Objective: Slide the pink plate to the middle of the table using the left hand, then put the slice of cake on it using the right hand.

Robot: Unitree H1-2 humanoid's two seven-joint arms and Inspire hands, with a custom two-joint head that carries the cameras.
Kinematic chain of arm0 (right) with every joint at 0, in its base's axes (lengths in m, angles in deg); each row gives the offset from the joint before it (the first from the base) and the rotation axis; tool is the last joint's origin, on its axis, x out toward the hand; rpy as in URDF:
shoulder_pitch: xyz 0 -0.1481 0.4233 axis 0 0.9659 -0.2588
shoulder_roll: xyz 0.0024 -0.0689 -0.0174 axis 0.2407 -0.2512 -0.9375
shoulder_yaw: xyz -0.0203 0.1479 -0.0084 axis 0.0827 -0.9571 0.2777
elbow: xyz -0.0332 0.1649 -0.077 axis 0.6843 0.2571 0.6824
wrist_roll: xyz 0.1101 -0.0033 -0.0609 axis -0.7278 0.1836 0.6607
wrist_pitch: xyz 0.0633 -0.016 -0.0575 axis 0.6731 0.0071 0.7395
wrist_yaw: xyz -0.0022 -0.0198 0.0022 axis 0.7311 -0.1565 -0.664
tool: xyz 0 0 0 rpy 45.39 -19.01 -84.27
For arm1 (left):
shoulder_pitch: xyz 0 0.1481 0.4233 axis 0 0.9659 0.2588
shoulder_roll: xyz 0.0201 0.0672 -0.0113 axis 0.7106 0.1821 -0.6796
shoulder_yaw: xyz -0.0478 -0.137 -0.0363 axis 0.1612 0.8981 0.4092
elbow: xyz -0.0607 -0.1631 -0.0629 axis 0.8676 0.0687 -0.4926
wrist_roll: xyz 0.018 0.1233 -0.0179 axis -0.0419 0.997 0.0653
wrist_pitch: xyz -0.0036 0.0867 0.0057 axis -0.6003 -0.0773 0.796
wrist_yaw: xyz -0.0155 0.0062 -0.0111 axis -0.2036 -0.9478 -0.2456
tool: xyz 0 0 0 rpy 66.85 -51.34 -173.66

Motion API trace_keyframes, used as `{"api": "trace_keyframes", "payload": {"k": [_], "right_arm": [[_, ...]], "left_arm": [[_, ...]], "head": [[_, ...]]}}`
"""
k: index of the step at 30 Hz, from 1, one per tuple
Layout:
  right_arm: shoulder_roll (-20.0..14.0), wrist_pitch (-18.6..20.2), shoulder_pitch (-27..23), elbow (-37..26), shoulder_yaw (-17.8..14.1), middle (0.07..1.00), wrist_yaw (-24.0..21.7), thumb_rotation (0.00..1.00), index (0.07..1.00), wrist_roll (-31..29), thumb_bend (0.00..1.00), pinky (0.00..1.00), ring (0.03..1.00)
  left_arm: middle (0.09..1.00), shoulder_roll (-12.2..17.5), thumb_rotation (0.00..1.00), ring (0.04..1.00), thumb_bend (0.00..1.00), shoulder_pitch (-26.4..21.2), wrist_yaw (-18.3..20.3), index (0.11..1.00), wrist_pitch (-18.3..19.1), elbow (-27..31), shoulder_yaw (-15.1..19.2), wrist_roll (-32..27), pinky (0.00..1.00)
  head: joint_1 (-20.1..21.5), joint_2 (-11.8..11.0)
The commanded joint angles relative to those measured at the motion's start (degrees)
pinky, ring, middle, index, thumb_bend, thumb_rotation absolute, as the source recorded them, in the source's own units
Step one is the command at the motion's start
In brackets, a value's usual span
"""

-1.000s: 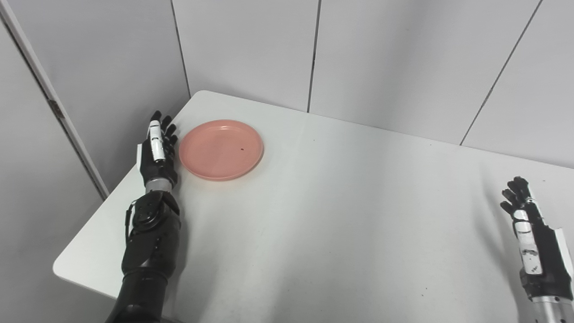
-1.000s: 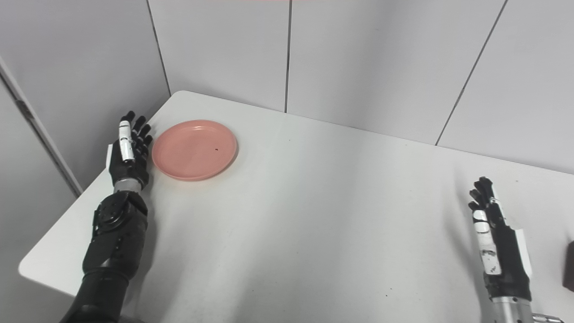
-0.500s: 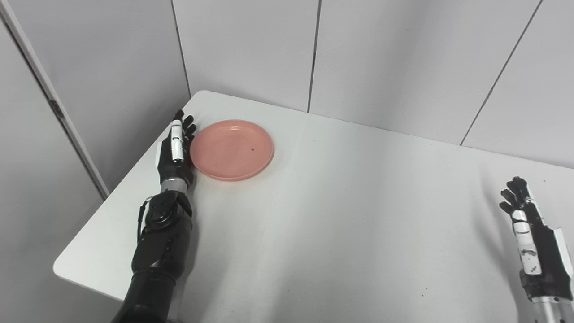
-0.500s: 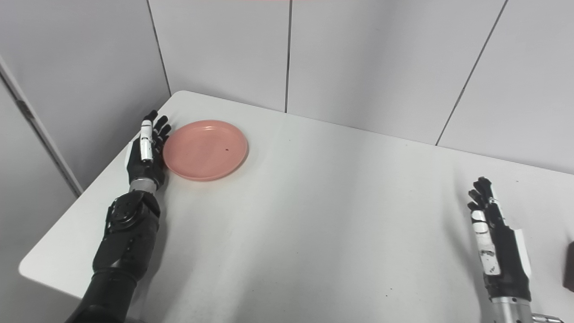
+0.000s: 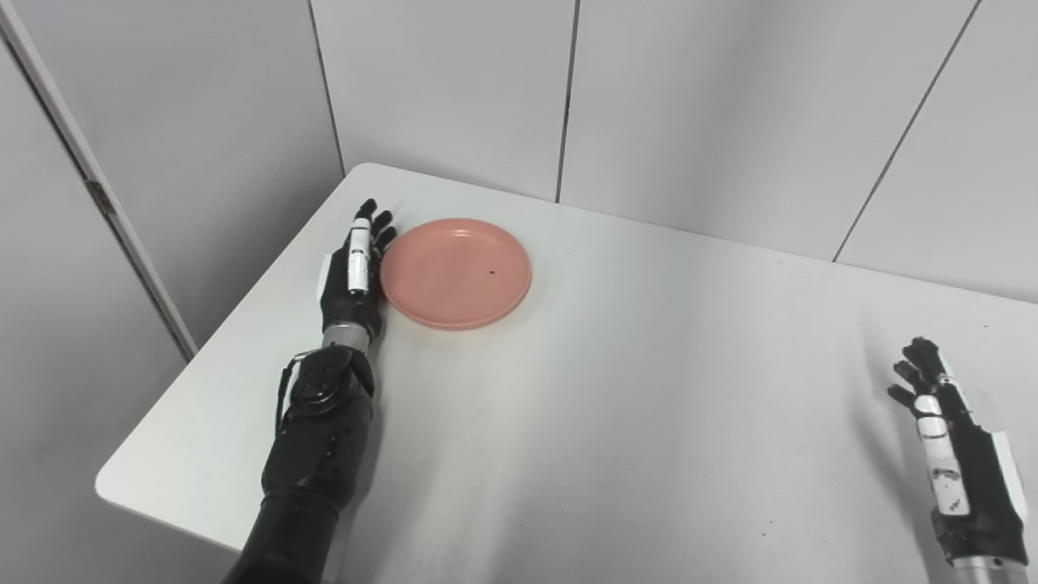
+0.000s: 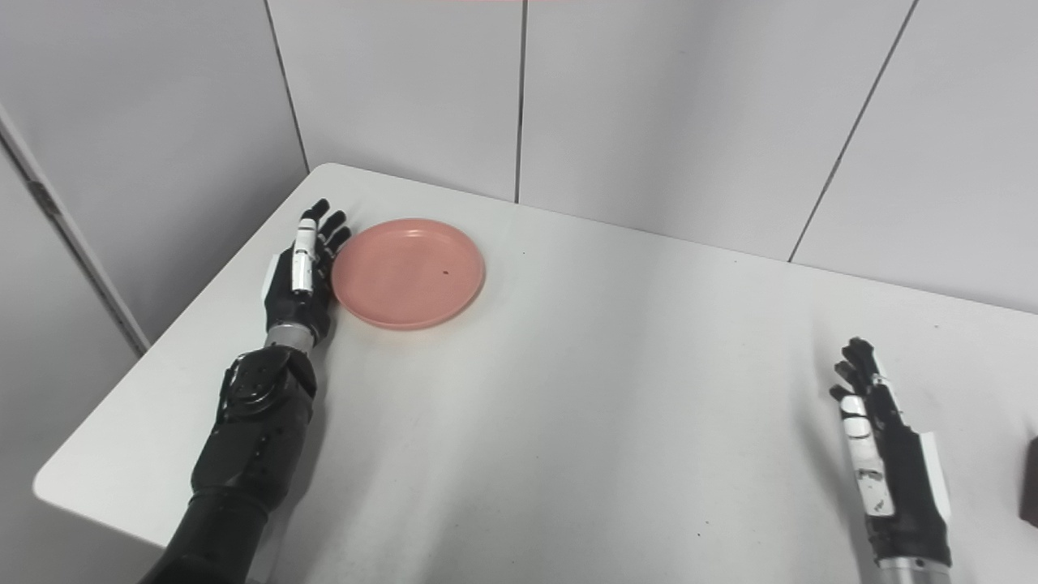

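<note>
The round pink plate (image 5: 456, 272) lies flat on the white table (image 5: 616, 389), toward its far left. My left hand (image 5: 353, 276) stands on edge against the plate's left rim, open, fingers straight and pointing away from me. Near the table's right side my right hand (image 5: 949, 454) is open and upright, holding nothing. A dark sliver at the right border of the right eye view (image 6: 1030, 491) may be the slice of cake; most of it is cut off.
Grey wall panels (image 5: 649, 97) close off the table's far side and left corner. The table's left edge (image 5: 219, 341) runs well to the left of my left forearm. Bare white tabletop lies between the two hands.
My left hand has pushed the pink plate rightward, toward the table's middle, staying against its left rim. My right hand has drawn back slightly toward me.
</note>
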State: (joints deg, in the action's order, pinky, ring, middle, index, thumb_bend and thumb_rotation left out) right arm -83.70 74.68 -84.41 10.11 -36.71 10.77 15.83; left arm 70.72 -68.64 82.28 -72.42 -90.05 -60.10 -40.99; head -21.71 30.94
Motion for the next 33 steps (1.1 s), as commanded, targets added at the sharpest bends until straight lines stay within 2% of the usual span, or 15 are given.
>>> {"api": "trace_keyframes", "payload": {"k": [1,5,10,15,20,22,28,33], "right_arm": [[1.63,1.58,2.40,0.27,0.72,0.944,0.55,1.00,0.939,-0.34,0.42,0.89,0.923],[2.41,3.53,2.73,-1.84,0.82,0.951,0.67,1.00,0.945,-0.39,0.39,0.89,0.927],[3.30,6.47,3.14,-5.01,1.24,0.951,1.06,1.00,0.949,0.36,0.33,0.90,0.927],[3.55,6.93,3.39,-6.51,1.77,0.943,2.13,1.00,0.943,2.89,0.30,0.88,0.918],[3.86,8.09,3.66,-7.85,2.06,0.944,2.42,1.00,0.944,4.40,0.29,0.87,0.919],[4.09,8.81,3.80,-8.51,2.15,0.948,2.39,1.00,0.950,4.54,0.28,0.87,0.919],[4.78,9.94,3.98,-9.72,2.55,0.955,2.62,1.00,0.962,4.89,0.29,0.89,0.926],[5.97,12.76,4.61,-12.15,2.90,0.958,3.14,1.00,0.962,5.10,0.29,0.90,0.934]], "left_arm": [[0.916,-0.81,1.00,0.922,0.41,-0.58,1.09,0.908,2.16,0.79,-0.86,0.34,0.92],[0.902,-2.02,1.00,0.911,0.40,-0.41,1.25,0.896,2.96,2.43,-2.03,1.06,0.92],[0.909,-4.10,1.00,0.918,0.40,0.01,3.37,0.906,4.77,4.78,-2.99,-0.32,0.92],[0.909,-5.51,1.00,0.918,0.39,0.30,4.90,0.907,5.66,5.82,-4.50,0.14,0.92],[0.919,-6.76,1.00,0.922,0.39,0.66,5.33,0.922,6.75,6.66,-5.94,0.81,0.94],[0.919,-7.54,1.00,0.923,0.39,0.92,5.25,0.922,8.52,7.74,-6.08,0.20,0.93],[0.925,-8.55,1.00,0.929,0.40,1.42,7.73,0.916,9.08,7.84,-6.70,-0.61,0.95],[0.925,-9.75,1.00,0.929,0.40,2.97,9.38,0.923,11.96,11.11,-8.02,-1.52,0.96]], "head": [[0.13,0.16],[1.01,0.49],[2.85,1.13],[3.70,1.41],[5.05,1.71],[5.49,1.79],[7.58,2.21],[10.90,3.01]]}}
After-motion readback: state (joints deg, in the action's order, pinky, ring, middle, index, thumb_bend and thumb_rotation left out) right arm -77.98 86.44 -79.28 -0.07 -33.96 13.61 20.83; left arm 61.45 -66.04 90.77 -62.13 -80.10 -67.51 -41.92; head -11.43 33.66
